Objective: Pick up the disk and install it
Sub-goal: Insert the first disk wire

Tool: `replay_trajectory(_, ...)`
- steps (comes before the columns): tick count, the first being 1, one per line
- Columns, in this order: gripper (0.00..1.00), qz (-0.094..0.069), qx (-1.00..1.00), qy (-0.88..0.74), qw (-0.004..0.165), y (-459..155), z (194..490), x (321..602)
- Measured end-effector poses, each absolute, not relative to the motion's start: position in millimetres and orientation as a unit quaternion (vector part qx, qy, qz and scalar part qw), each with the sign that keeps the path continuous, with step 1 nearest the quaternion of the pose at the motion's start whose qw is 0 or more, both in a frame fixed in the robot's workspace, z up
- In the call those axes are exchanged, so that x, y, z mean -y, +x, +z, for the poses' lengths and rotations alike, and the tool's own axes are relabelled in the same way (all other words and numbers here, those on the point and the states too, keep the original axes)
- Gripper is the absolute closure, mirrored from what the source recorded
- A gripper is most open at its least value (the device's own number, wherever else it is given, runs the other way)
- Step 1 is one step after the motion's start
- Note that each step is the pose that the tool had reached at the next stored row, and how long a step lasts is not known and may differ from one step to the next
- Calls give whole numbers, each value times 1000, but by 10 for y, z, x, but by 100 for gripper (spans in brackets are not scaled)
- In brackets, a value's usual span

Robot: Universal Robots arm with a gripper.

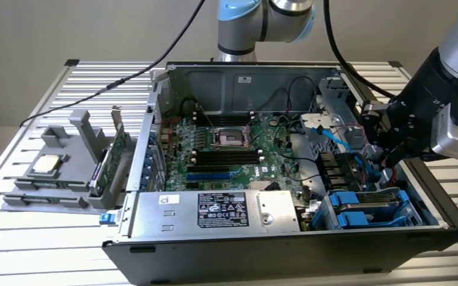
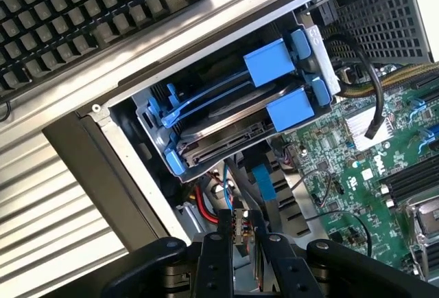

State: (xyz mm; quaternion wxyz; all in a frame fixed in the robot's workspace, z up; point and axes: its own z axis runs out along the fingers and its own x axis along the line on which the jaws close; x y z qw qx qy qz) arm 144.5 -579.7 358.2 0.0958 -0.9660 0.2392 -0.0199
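Note:
The disk [image 1: 370,205], grey metal in a blue plastic carrier, lies inside the drive bay at the near corner of the open computer case [image 1: 157,107], on the exterior view's right. In the wrist view the disk [image 2: 223,133] sits in the bay with its blue carrier tabs [image 2: 273,62] facing the motherboard. My gripper [image 1: 388,150] hangs above the cables just behind the bay, clear of the disk. Its two black fingers [image 2: 216,264] stand a narrow gap apart, and my gripper [image 2: 245,239] holds nothing. A small connector with red wires [image 2: 239,220] lies below the fingertips.
The motherboard [image 1: 229,149] fills the case floor and a power supply [image 1: 213,211] sits along the near wall. Blue and black cables [image 1: 328,134] run beside the bay. A grey holder [image 1: 54,179] on the exterior view's left carries a CPU chip [image 1: 48,164] and green cards [image 1: 111,159]. A black plastic grid lies outside the case.

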Motion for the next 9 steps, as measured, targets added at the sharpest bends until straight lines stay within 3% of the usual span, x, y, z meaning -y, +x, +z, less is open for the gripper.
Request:
replay_trajectory(2, 76, -20, -239, -966, 96, 1446, 3579, 5797)
replay_trajectory(4, 84, -20, -239, -966, 96, 1446, 3578, 5797)
replay_trajectory(9, 84, -20, -239, -966, 96, 1448, 3574, 5797)
